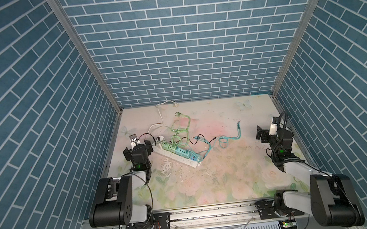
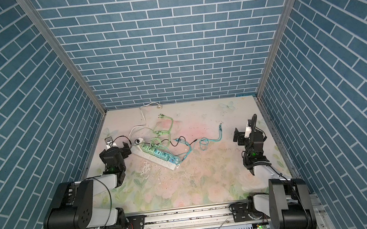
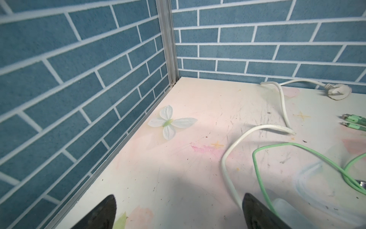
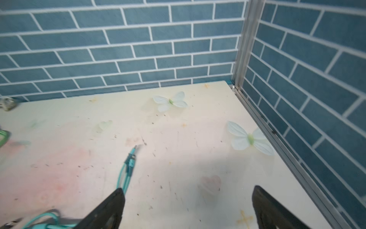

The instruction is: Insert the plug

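Note:
A white power strip (image 1: 183, 161) (image 2: 150, 158) lies slantwise at the table's centre left. Several green and teal charger plugs (image 1: 172, 148) (image 2: 158, 154) stand seated in its sockets. The strip's own white cord plug (image 1: 173, 103) (image 3: 336, 92) lies loose at the foot of the back wall. My left gripper (image 1: 137, 147) (image 2: 115, 151) (image 3: 179, 200) hovers open just left of the strip's far-left end, nothing between its fingers. My right gripper (image 1: 270, 131) (image 2: 247, 134) (image 4: 189, 190) stands open and empty by the right wall, far from the strip.
Green cables (image 1: 180, 129) (image 3: 257, 158) and teal cables (image 1: 225, 142) tangle behind and to the right of the strip. One teal connector tip (image 4: 131, 156) lies ahead of my right gripper. Blue brick walls close in three sides. Flat butterfly decorations (image 4: 250, 138) mark the floral tabletop (image 1: 219, 181).

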Robot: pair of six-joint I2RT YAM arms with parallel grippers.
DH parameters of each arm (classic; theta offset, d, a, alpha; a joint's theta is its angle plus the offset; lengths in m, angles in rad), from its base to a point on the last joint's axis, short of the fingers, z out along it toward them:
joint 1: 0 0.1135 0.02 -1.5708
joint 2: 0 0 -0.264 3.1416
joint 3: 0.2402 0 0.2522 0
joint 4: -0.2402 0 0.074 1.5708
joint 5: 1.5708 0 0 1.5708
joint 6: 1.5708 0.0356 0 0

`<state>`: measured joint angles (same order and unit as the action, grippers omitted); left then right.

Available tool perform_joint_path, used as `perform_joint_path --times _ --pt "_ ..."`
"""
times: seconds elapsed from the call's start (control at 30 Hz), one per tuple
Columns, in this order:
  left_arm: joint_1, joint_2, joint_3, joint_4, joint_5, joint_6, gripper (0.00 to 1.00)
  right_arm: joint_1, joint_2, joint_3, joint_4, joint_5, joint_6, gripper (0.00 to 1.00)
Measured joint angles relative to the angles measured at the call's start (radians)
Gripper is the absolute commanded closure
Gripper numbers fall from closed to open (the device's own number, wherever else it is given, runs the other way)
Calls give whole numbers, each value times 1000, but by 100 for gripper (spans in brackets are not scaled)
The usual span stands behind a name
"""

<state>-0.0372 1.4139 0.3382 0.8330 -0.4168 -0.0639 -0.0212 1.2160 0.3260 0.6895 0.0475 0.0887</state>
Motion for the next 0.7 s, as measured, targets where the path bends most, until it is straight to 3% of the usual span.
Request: perform_joint_path --times 0.33,0.7 --pt "-12 1 -19 43 15 26 0 -3 197 -103 308 92 0 1" --pt "-94 80 -23 126 33 125 0 38 326 -90 386 92 -39 1"
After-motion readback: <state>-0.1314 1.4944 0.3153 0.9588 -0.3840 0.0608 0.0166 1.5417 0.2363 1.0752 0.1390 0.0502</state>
